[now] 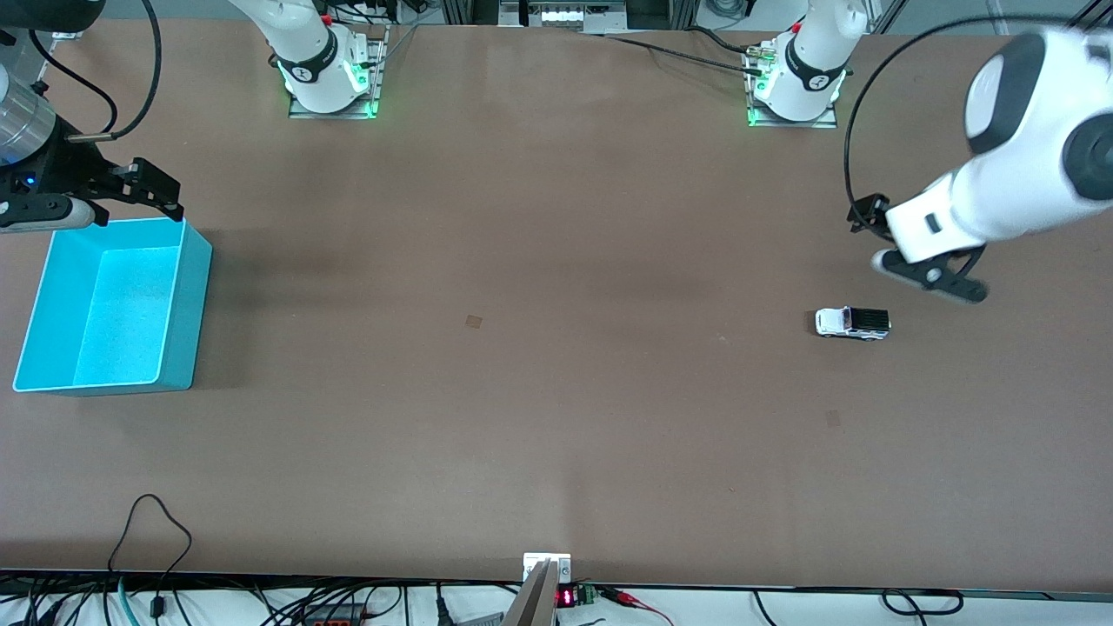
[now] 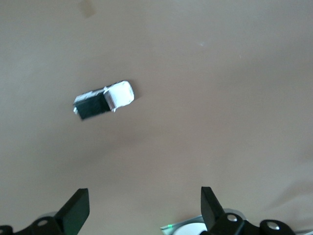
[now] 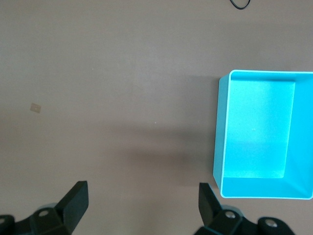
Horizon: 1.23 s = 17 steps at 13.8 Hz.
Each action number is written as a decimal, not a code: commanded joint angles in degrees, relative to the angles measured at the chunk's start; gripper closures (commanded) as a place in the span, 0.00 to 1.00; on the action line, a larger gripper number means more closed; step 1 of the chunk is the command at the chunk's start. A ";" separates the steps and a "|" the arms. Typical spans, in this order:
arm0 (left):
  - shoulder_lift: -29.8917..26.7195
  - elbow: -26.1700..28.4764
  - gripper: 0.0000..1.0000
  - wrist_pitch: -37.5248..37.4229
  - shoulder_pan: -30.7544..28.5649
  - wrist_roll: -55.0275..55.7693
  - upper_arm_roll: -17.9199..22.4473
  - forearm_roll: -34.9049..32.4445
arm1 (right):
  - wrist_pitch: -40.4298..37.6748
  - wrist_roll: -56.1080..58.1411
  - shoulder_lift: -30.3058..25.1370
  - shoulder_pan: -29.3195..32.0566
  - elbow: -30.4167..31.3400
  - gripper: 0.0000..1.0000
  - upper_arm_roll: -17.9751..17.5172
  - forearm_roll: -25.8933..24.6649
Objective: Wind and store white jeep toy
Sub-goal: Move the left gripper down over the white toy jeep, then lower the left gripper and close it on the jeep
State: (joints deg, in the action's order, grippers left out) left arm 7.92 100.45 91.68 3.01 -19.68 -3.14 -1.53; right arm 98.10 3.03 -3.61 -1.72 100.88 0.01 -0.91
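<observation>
Left gripper has its fingers spread wide with nothing between them, hanging over bare table at the left arm's end. The jeep sits on the table at roughly 7 o'clock from that gripper in the front view, close by but not touching it. Right gripper is spread wide too, also empty, up over the table at the right arm's end, just above the bin's edge farthest from the front camera; that arm is just waiting.

Surface is a plain matte brown tabletop, with a small tan patch near the middle. The two arm bases glow green along the 12 o'clock edge, and cables hang off the 6 o'clock edge. The cyan bin is open-topped and empty inside, seen in the right wrist view as well.

The jeep itself: tiny and boxy, white front and body, black rear roof, dark wheels. It's upright on its wheels, and in the front view its white end points at 9 o'clock. Left wrist view shows it from above, well clear of the fingertips.
</observation>
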 commanded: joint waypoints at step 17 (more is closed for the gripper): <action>8.51 26.29 0.00 48.76 -7.75 -54.49 -0.02 -14.20 | -0.28 0.22 -1.31 0.32 0.90 0.00 0.08 0.55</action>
State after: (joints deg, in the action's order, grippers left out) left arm 15.69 126.15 138.12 -3.37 -71.22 -2.93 -14.55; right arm 98.09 3.02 -3.61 -1.65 100.89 0.16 -0.91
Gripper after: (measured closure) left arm 0.000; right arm 0.000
